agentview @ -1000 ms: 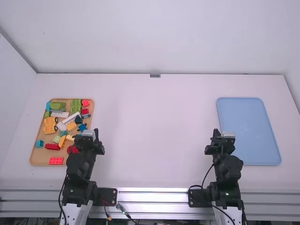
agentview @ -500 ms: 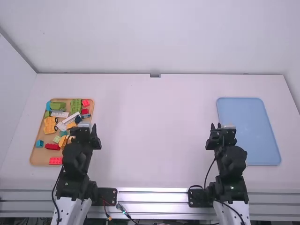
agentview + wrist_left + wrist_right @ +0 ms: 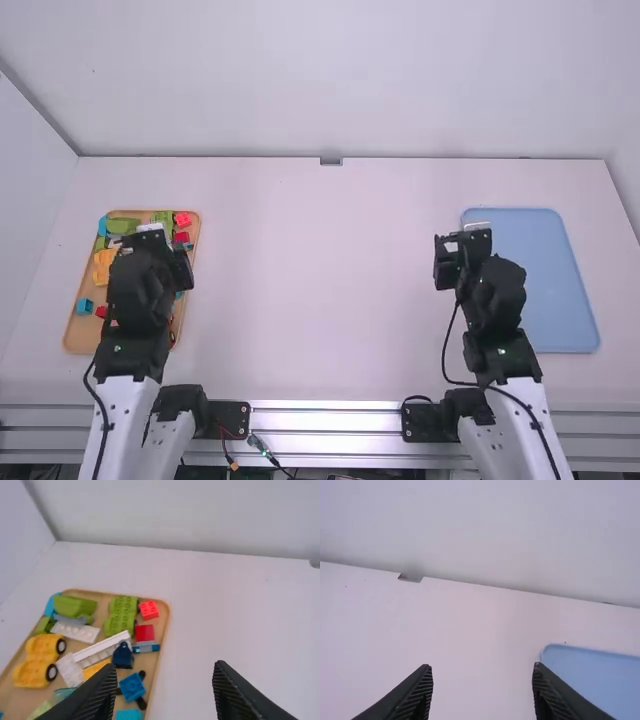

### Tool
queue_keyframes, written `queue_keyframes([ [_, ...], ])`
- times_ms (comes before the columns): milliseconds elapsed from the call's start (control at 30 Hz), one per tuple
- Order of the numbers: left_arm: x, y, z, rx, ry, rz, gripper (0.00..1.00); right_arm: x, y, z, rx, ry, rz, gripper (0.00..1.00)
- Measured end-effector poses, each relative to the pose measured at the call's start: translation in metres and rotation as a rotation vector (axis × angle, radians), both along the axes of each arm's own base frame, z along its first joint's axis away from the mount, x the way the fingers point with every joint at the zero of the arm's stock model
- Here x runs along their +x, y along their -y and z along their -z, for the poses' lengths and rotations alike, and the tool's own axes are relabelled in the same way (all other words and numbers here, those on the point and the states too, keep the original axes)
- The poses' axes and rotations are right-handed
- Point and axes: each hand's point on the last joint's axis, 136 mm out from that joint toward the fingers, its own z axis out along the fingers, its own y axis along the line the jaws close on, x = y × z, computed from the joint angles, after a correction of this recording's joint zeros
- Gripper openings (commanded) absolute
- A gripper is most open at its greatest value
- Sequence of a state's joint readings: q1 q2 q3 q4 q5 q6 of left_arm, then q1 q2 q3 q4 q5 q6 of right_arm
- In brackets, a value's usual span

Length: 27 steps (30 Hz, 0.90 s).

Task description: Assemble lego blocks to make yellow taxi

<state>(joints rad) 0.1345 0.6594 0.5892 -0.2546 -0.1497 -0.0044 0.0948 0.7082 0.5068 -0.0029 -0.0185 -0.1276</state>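
Wide room is offered between the left claw, spread over the tan tray of lego blocks, and the right claw, spread near the blue tray. The white table is bounded by a pale back wall.

High view: left gripper has moved farther from its base and a little left. Left arm now blocks sight of more blocks on the wooden tray, the near red brick included. Right gripper also farther out, slightly toward table middle. More white link showing on both arms. Right arm's black cable hangs in a longer loop.
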Motion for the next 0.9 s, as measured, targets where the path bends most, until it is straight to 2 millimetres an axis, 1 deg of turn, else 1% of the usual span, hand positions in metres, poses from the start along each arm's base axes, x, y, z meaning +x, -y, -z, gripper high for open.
queue_keyframes([
  [100, 0.003, -0.018, -0.005, -0.01, -0.041, -0.055, 0.62, 0.011, -0.005, -0.005, -0.015, -0.017, -0.016, 0.62],
  [300, 0.003, -0.063, -0.01, -0.061, -0.153, -0.176, 0.73, 0.039, -0.016, -0.014, -0.049, -0.051, -0.053, 0.73],
  [333, 0.005, -0.076, -0.012, -0.074, -0.177, -0.207, 0.76, 0.044, -0.019, -0.015, -0.057, -0.056, -0.06, 0.76],
  [367, 0.005, -0.079, -0.012, -0.078, -0.184, -0.213, 0.76, 0.046, -0.019, -0.015, -0.06, -0.058, -0.061, 0.76],
  [467, 0.009, -0.111, -0.013, -0.119, -0.277, -0.281, 0.82, 0.061, -0.025, -0.017, -0.075, -0.076, -0.078, 0.82],
  [533, 0.014, -0.125, -0.011, -0.133, -0.336, -0.3, 0.85, 0.069, -0.029, -0.017, -0.085, -0.083, -0.089, 0.84],
  [567, 0.022, -0.139, -0.006, -0.148, -0.399, -0.305, 0.87, 0.075, -0.031, -0.016, -0.092, -0.091, -0.094, 0.87],
  [600, 0.023, -0.141, -0.005, -0.151, -0.411, -0.306, 0.87, 0.076, -0.032, -0.016, -0.093, -0.093, -0.1, 0.87],
  [667, 0.035, -0.158, 0.008, -0.176, -0.504, -0.306, 0.9, 0.085, -0.036, -0.016, -0.102, -0.101, -0.108, 0.9],
  [733, 0.044, -0.169, 0.02, -0.193, -0.566, -0.298, 0.92, 0.09, -0.039, -0.016, -0.109, -0.105, -0.116, 0.92],
  [833, 0.058, -0.191, 0.048, -0.213, -0.658, -0.282, 0.94, 0.1, -0.044, -0.015, -0.12, -0.114, -0.129, 0.95],
  [900, 0.061, -0.2, 0.069, -0.228, -0.721, -0.269, 0.96, 0.105, -0.046, -0.015, -0.121, -0.114, -0.132, 0.96],
])
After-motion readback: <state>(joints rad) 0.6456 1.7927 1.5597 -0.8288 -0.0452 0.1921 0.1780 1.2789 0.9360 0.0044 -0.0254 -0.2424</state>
